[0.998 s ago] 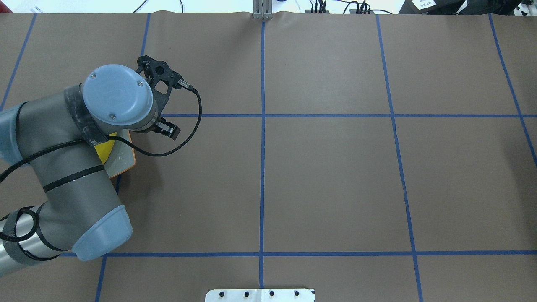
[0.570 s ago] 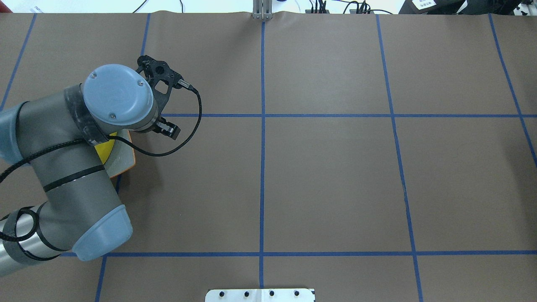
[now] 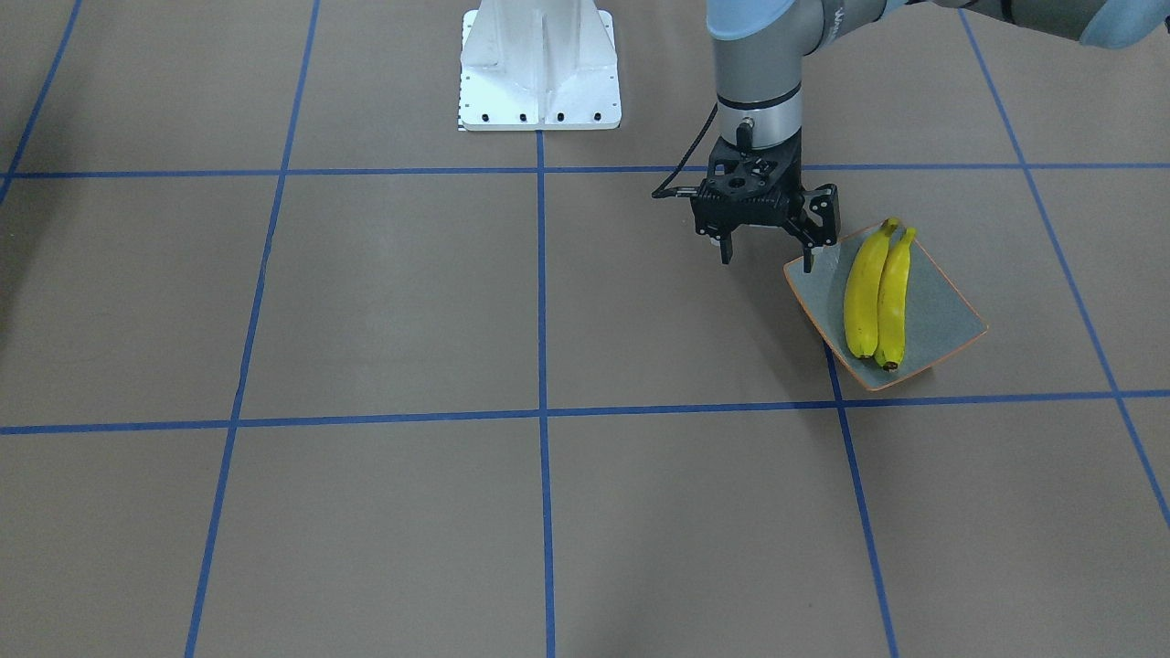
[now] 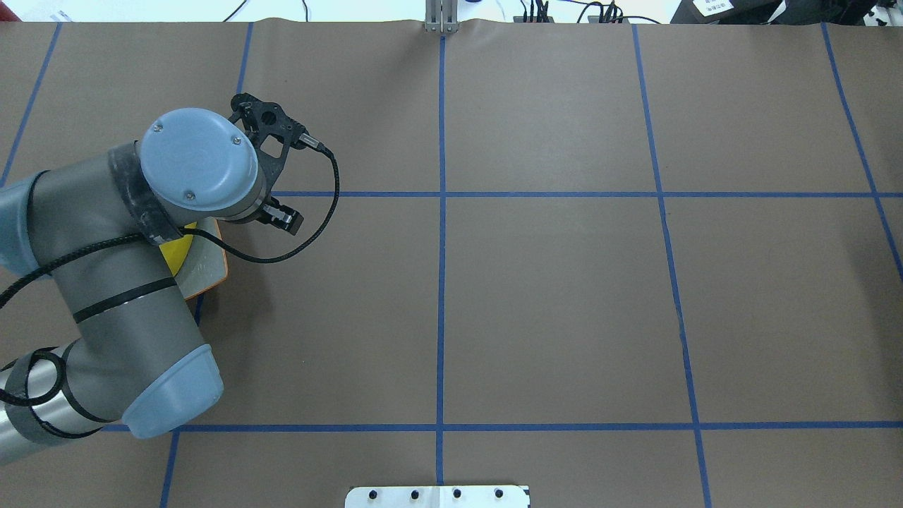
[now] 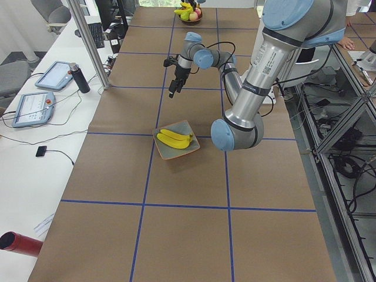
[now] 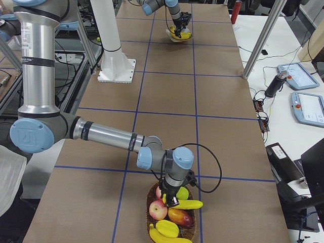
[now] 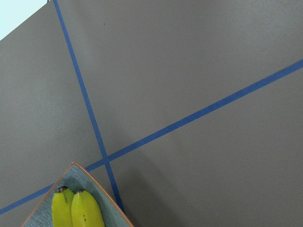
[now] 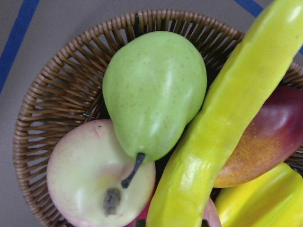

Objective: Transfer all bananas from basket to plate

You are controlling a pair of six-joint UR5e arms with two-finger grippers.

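**Change from the earlier overhead views (1.0 s and 0.6 s before):** none can be seen. The left arm (image 4: 127, 233) holds the same pose above the plate (image 4: 206, 262). Its cable loop and the yellow sliver under the wrist lie as they did.

**Left gripper** (image 3: 767, 260): the 2 fingers (image 3: 727, 249) are spread wide and hold nothing. They point down at the table (image 3: 366, 292), just beside the plate corner nearest the robot. In the front-facing view 1 fingertip lines up with the orange-brown rim. It does not touch the rim.

**Plate:** it sits diagonal to the blue tape grid and carries 2 bananas (image 3: 864, 292). They lie side by side, touching along their length. The left wrist view shows only their ends and 1 plate corner at its lower left.

**Right gripper** (image 6: 171, 198): it is lowered into the wicker basket (image 6: 150, 200) at the opposite end of the table, directly over a banana (image 6: 188, 204). Its fingers are partly closed and most likely grip the banana.

**Basket contents:** in the right wrist view this banana crosses the picture diagonally, over a red-and-yellow mango (image 8: 267, 142). Beside it a green pear (image 8: 154, 90) rests against a pale apple (image 8: 90, 175). More yellow fruit (image 6: 168, 229) lies at the basket's near edge.
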